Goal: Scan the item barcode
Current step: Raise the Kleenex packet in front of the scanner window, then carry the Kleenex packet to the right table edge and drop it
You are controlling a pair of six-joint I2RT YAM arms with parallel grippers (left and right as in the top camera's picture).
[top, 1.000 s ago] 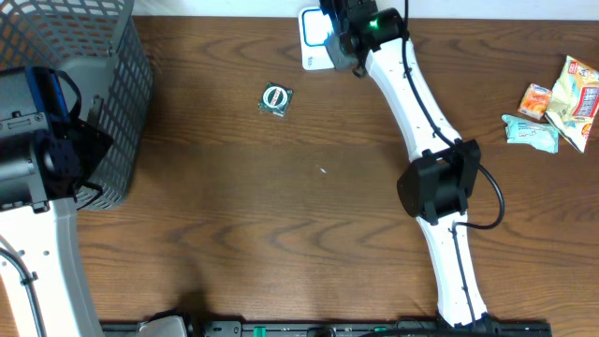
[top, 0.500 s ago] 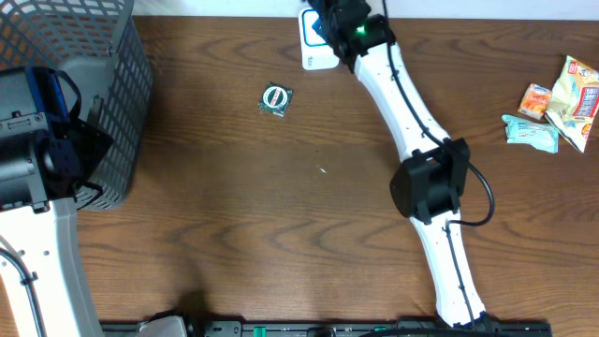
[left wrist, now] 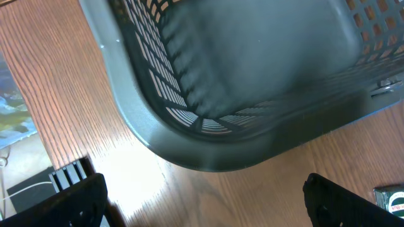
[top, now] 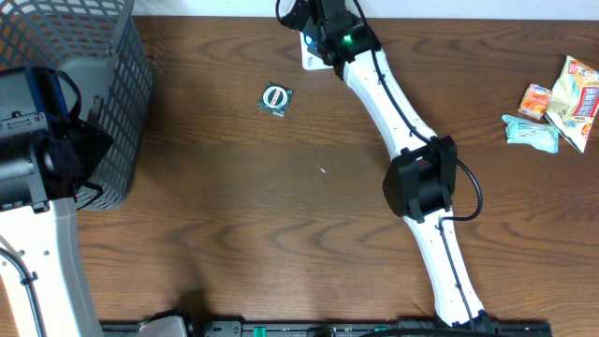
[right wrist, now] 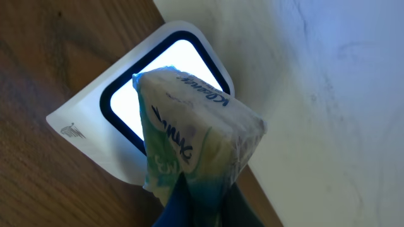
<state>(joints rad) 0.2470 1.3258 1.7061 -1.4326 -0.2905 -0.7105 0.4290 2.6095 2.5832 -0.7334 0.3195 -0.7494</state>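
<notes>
The right end effector is pinching a crinkly tissue packet over the rounded-square scanner; the left end effector is gaping beside the mesh basket.

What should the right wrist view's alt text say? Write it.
The right gripper holds a tissue pack in front of a white scanner, covering part of its bright window. The scanner sits on a wooden table by a pale wall.

Overhead: scanner largely hidden beneath the right arm; basket cut by the top edge; snack packets clipped at the right edge; right wrist: right pincer blurred, cropped at the bottom; tissue pack lower end hidden.
</notes>
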